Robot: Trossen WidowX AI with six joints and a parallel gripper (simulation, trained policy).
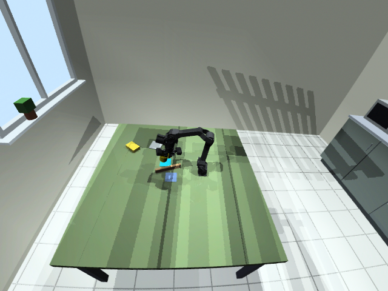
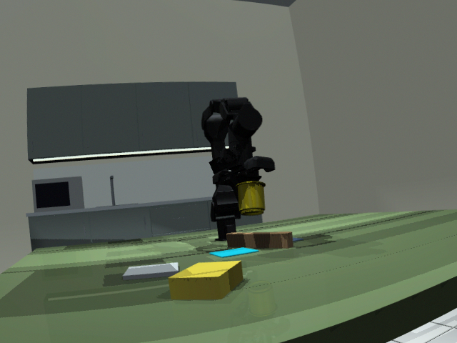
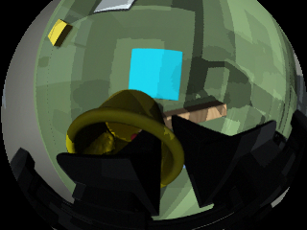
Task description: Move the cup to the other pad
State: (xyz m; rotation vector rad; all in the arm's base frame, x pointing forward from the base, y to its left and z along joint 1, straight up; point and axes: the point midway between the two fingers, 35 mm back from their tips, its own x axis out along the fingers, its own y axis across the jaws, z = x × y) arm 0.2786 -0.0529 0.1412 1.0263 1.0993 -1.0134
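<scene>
The yellow cup (image 1: 163, 158) (image 2: 251, 198) (image 3: 131, 102) hangs in the air, roughly upright in the exterior view. My gripper (image 2: 242, 178) (image 3: 165, 121) is shut on its wall, one finger inside the cup and the other outside. In the wrist view a red marble (image 3: 134, 137) shows inside; the finger and rim hide most of the inside. The cyan pad (image 1: 165, 162) (image 2: 234, 252) (image 3: 155, 74) lies bare on the table, below and beyond the cup in the wrist view. The blue pad (image 1: 170, 177) (image 2: 297, 239) lies bare on the other side of the wooden bar.
The wooden bar (image 1: 168, 168) (image 2: 260, 240) (image 3: 206, 113) lies between the two pads. A yellow block (image 1: 132, 146) (image 2: 204, 270) (image 3: 59, 33) and a flat pale grey piece (image 1: 154, 145) (image 2: 151, 271) (image 3: 115, 5) lie on the table beyond the cyan pad.
</scene>
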